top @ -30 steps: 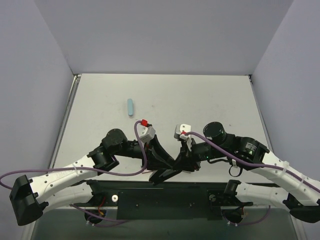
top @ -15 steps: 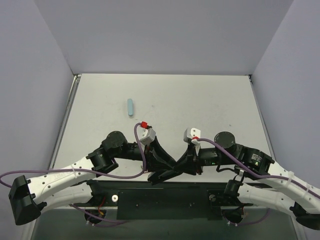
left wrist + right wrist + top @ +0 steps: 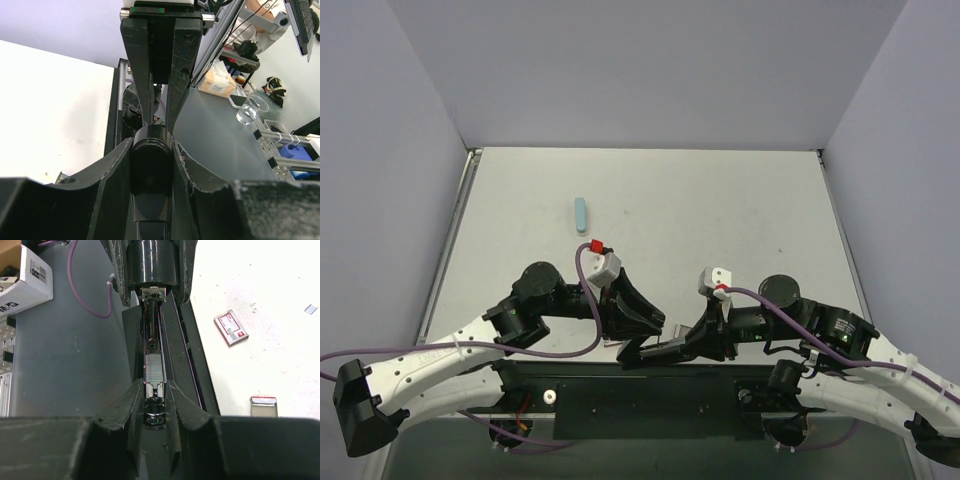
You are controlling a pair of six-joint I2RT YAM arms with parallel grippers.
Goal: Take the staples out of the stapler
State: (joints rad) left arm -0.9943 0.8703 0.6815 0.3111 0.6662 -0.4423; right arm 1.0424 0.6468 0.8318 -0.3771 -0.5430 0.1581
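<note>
A black stapler (image 3: 655, 349) hangs between both grippers over the table's near edge. My left gripper (image 3: 637, 333) is shut on its rounded black body; in the left wrist view (image 3: 151, 150) the fingers clamp that body (image 3: 151, 172) on both sides. My right gripper (image 3: 693, 345) is shut on the other end. In the right wrist view (image 3: 155, 390) its fingers pinch the open metal magazine, where a short silvery strip of staples (image 3: 155, 369) lies in the channel just ahead of the fingertips. The stapler's black body (image 3: 150, 267) shows beyond, held by the left fingers.
A small light-blue object (image 3: 581, 214) lies on the table at the back left. A small red-and-white box (image 3: 231, 328) and a silvery piece with a red edge (image 3: 263, 406) lie on the table by the near edge. The black mounting rail (image 3: 650, 395) is just below the grippers.
The right gripper has drawn back toward the near edge with the stapler held between both grippers. The right arm has pulled back and to the right, and the left wrist has shifted slightly left.
</note>
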